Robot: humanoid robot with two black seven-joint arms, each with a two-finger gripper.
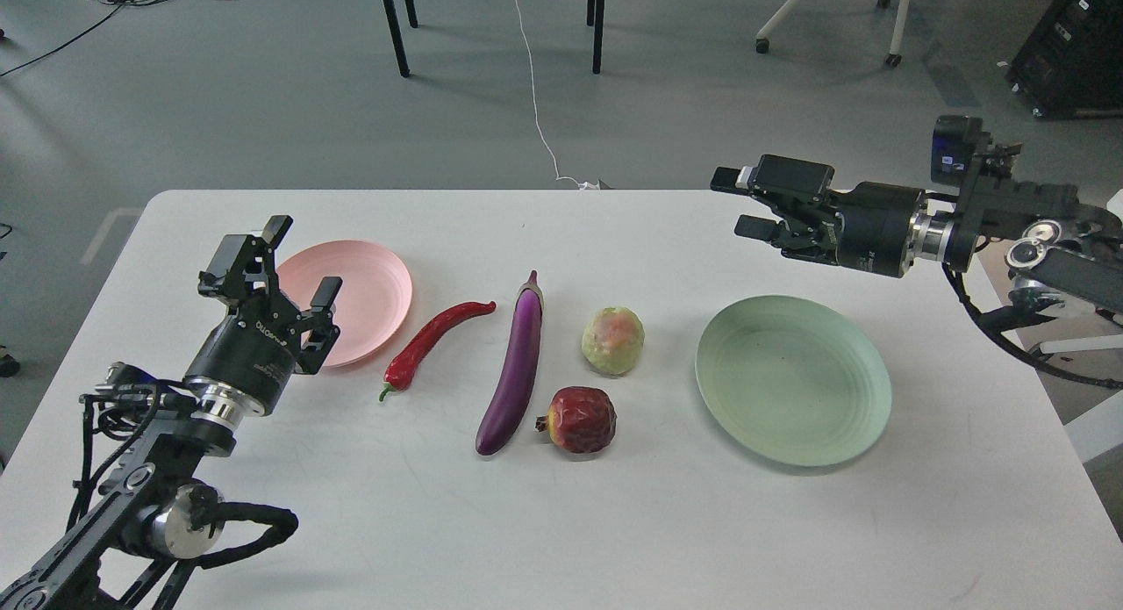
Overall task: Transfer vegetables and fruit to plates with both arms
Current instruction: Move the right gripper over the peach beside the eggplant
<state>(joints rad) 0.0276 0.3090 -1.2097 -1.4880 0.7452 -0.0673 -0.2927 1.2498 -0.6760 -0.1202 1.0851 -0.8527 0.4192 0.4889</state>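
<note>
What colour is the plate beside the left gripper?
Pink plate, clearest in the head view, by the left gripper.

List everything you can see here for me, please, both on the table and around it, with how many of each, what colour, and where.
table: 1, white, fills the foreground
pink plate: 1, pink, table's left, empty
green plate: 1, pale green, table's right, empty
chili pepper: 1, red with green stem, right of the pink plate
eggplant: 1, purple, table's centre
green fruit: 1, pale green with pink blush, right of the eggplant
pomegranate: 1, dark red, in front of the green fruit
white cable: 1, on the grey floor behind
left gripper: 1, black, open, empty, over the pink plate's near edge
right gripper: 1, black, open, empty, raised beyond the green plate
</note>
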